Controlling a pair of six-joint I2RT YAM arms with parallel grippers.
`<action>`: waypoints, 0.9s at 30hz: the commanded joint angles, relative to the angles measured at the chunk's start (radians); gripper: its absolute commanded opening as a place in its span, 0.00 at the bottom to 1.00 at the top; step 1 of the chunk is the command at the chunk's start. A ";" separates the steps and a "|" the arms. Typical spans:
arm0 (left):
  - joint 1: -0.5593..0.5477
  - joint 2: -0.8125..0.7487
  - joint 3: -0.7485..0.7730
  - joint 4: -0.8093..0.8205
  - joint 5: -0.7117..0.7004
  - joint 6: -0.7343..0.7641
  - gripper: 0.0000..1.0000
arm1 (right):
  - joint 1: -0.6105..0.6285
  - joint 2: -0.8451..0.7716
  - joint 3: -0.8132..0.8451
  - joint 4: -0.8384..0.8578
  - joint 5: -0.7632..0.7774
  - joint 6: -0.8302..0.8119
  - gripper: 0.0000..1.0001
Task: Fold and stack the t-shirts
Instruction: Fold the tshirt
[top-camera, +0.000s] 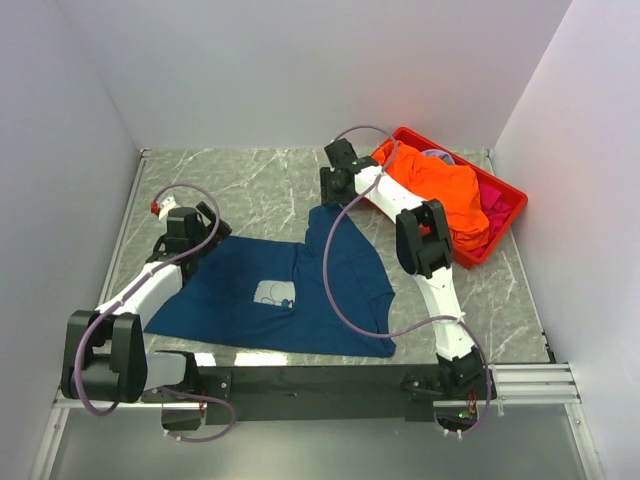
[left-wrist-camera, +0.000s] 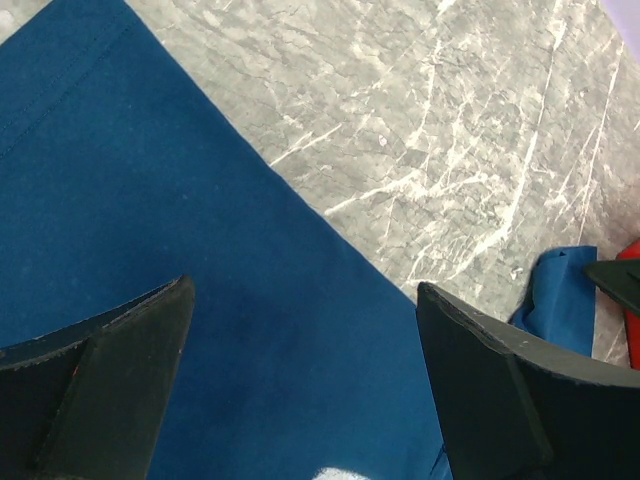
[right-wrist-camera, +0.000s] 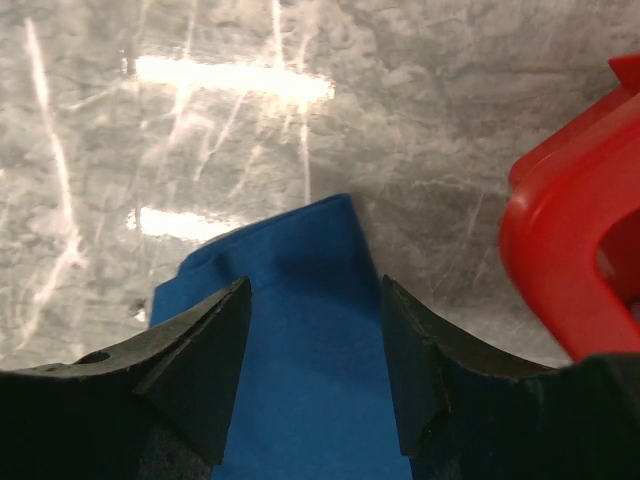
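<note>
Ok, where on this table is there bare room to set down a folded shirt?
Most room: the marble table along the back wall, beyond the navy t-shirt. A smaller patch front right, between the red crate and the near edge. Crowded between crate and shirt, where the right pincer straddles the shirt's corner.

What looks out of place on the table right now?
The navy t-shirt lies askew and rumpled, one corner drawn out toward the red crate; the orange t-shirt spills over the crate's rim.

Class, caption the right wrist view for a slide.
Right gripper with black fingers straddling a corner of the dark blue cloth t-shirt on the grey marble table, beside the red plastic crate.
</note>
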 joint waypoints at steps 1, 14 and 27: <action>0.005 -0.044 0.015 0.014 0.028 0.027 0.99 | -0.013 -0.002 0.060 0.005 -0.009 -0.022 0.62; 0.010 -0.068 0.004 0.010 0.031 0.032 0.99 | -0.018 0.066 0.083 -0.022 -0.015 -0.035 0.61; 0.024 -0.065 -0.005 0.022 0.049 0.030 0.99 | -0.020 0.113 0.103 -0.033 -0.032 -0.048 0.39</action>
